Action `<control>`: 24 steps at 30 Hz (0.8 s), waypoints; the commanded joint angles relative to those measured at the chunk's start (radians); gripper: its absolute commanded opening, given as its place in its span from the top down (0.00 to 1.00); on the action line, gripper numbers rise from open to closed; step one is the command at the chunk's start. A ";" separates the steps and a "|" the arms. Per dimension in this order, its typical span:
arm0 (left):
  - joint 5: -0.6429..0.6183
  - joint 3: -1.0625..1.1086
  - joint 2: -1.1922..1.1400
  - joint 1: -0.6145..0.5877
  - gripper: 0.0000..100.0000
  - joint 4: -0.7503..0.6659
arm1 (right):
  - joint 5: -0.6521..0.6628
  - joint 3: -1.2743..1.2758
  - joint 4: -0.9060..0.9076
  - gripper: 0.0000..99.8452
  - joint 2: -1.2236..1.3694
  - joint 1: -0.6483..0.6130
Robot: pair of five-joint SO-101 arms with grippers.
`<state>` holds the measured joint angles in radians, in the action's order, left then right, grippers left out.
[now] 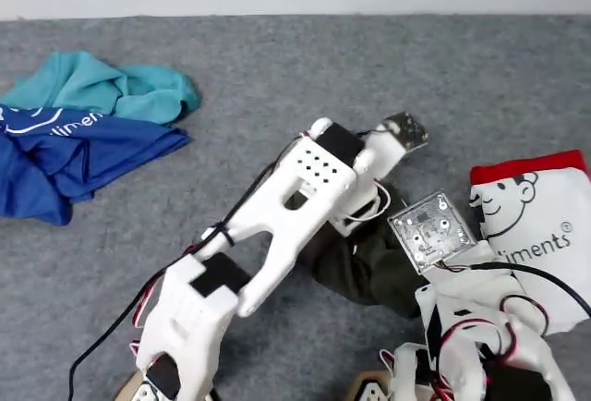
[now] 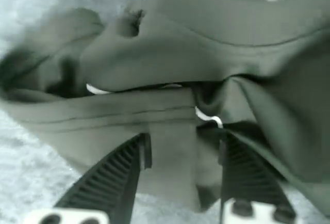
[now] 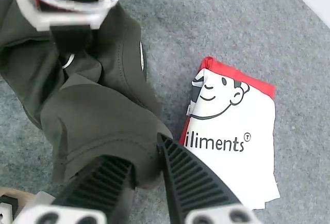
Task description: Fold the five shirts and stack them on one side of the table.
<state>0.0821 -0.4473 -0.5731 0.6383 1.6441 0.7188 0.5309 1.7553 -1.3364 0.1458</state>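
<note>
**One tool gripping the dark shirt, fold in progress.**

The dark shirt point(image 3: 98, 115) lies bunched on the grey surface point(image 1: 277, 78), just beside the folded white-and-red shirt point(image 3: 232, 131). The blue shirt point(image 1: 74, 156) and teal shirt point(image 1: 111, 87) lie crumpled together, at the far side. The left tool point(image 2: 184, 140) is part open over a thick fold of the cloth, and the right tool point(image 3: 143, 152) is pressed together on the shirt's near edge. We judge that a clean fold needs both tools to lift together, draw the cloth taut between them, lay it flat short of the folded neighbour, and let go only once the layer has settled.
</note>
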 commanded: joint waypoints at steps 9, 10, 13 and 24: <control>0.003 -0.073 -0.078 -0.055 0.83 -0.098 | 0.005 0.002 0.035 0.99 0.012 -0.007; -0.003 -0.085 -0.078 -0.055 0.85 -0.098 | 0.005 0.002 0.035 0.99 0.012 -0.007; -0.003 -0.119 -0.078 -0.055 0.90 -0.097 | 0.005 0.002 0.035 0.99 0.012 -0.007; -0.002 -0.197 -0.078 -0.054 0.95 -0.025 | 0.005 0.002 0.036 0.99 0.012 -0.005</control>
<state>0.0882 -0.5715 -0.6590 0.5907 1.5812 0.7188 0.5309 1.7553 -1.3364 0.1458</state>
